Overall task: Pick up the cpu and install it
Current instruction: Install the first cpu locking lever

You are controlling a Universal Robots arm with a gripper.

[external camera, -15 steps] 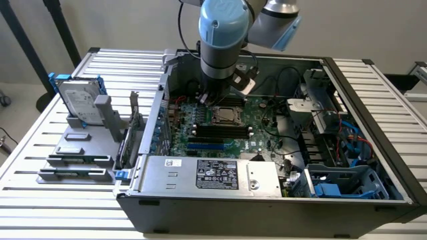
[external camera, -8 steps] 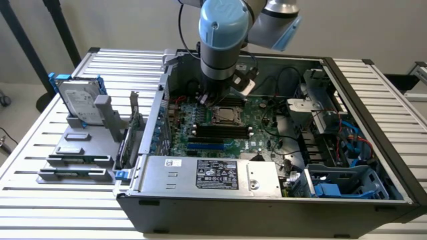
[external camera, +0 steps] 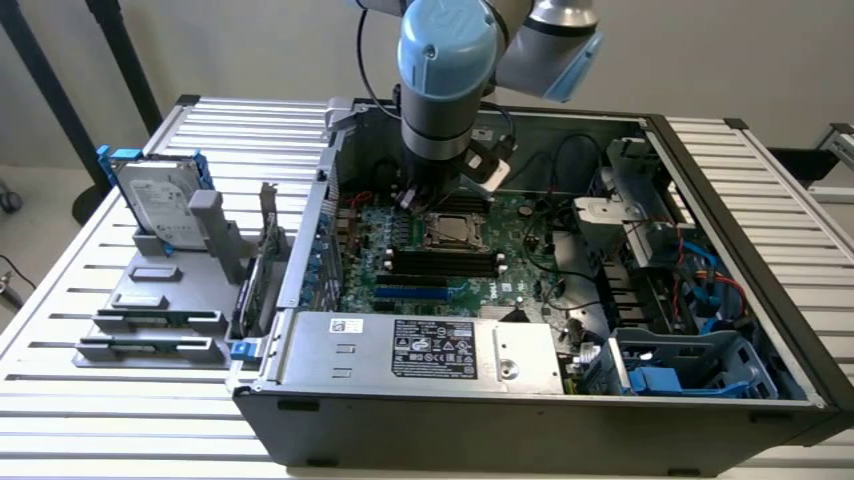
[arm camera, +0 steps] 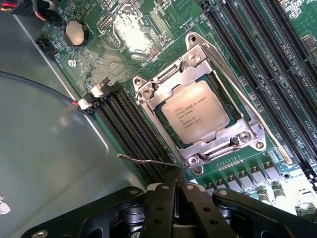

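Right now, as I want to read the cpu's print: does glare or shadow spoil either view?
Wrist view: the cpu is evenly lit, print visible; glare washes out a motherboard patch away from it. Exterior view: the case interior is dim beneath the arm, the table bright.

Bright, even light, perhaps from overhead, with glare on the socket frame (arm camera: 148, 94)

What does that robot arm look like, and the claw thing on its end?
The arm is a thick, round grey tube with bulky rounded joints closed off by light blue caps. A thin black cable runs beside it. The gripper is black, built of flat jointed links held together with silver pins and screws. I cannot make out any markings on either.
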